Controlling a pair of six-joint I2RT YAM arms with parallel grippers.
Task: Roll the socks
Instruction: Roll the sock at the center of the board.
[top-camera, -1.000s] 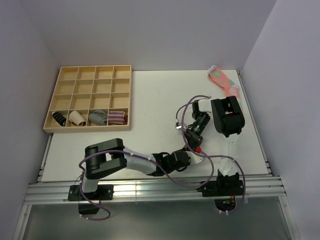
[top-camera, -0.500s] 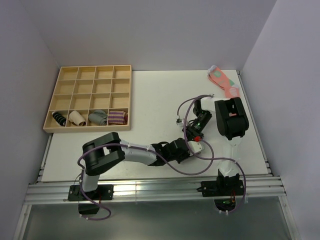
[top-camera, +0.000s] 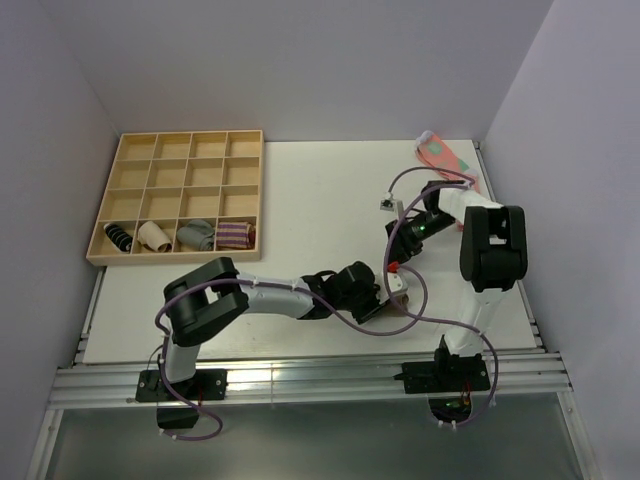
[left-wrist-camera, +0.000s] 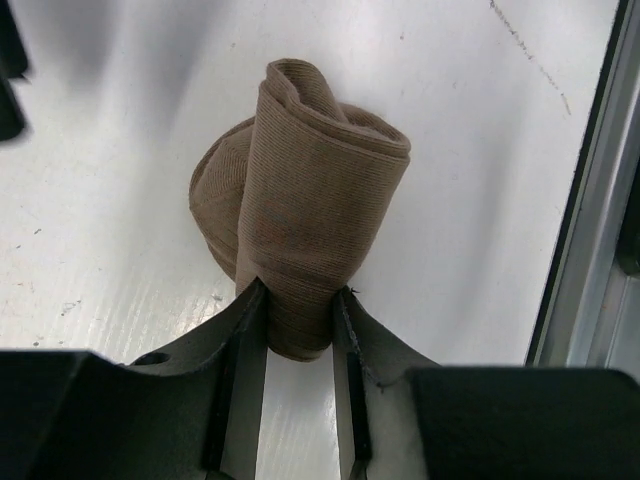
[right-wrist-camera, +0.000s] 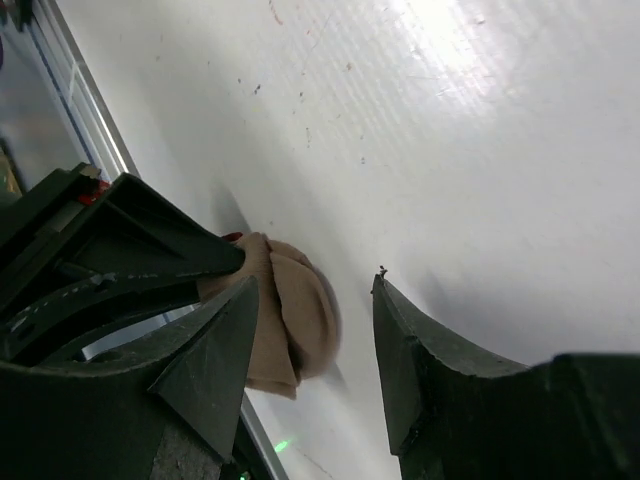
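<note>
Tan-brown sock, rolled into a bundle, sits on the white tabletop toward its near edge. One end is clamped between the fingers of the left tool. The right tool hangs near the bundle, fingers spread apart and gripping nothing.

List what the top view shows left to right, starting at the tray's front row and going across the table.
black striped socks → beige socks → grey socks → purple striped socks → left gripper → pink sock
</note>
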